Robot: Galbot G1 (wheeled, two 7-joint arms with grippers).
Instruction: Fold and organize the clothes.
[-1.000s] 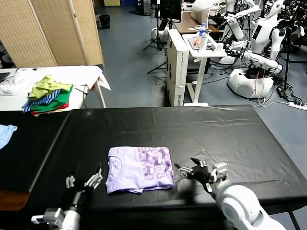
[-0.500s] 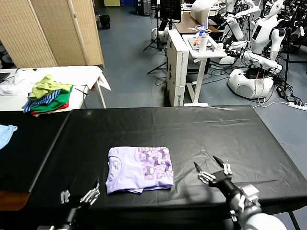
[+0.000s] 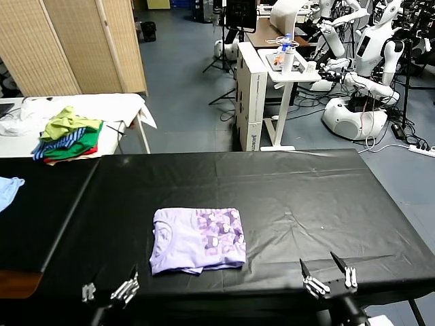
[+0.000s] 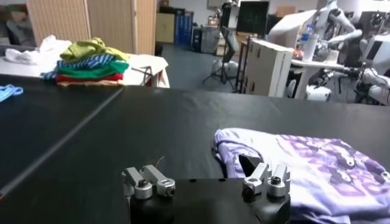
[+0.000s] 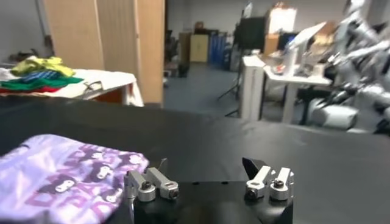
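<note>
Both claws sit low at the table's near edge, fingers spread apart, nothing held. Left gripper (image 3: 109,292) is at the near edge toward the left, just short of the shirt's near-left corner; right gripper (image 3: 326,278) is at the near edge toward the right, well apart from the shirt. The left wrist view shows the left gripper (image 4: 207,182) with a wide gap between its fingers (image 4: 149,181), and the right gripper (image 5: 207,182) looks the same in its own wrist view.

Lavender T-shirt (image 3: 197,239) lies folded into a rough rectangle on the black table (image 3: 285,183), near the near edge, left of centre. Purple print faces up on its right half, plain lavender on the left. A bit of fabric pokes out at the near edge of the fold.

Around it: light blue garment (image 3: 8,189) at the table's far left edge, well away. Pile of green, striped and red clothes (image 3: 68,136) sits on a separate white table (image 3: 129,105) beyond the far-left corner. Nothing stands between either gripper and the shirt.

Room: bare black cover to the right of the shirt as far as the right edge, and behind it to the far edge. Cover is wrinkled right of the shirt. Beyond the far edge: white desk (image 3: 272,81), wicker screen (image 3: 75,44), other white robots (image 3: 367,61).
</note>
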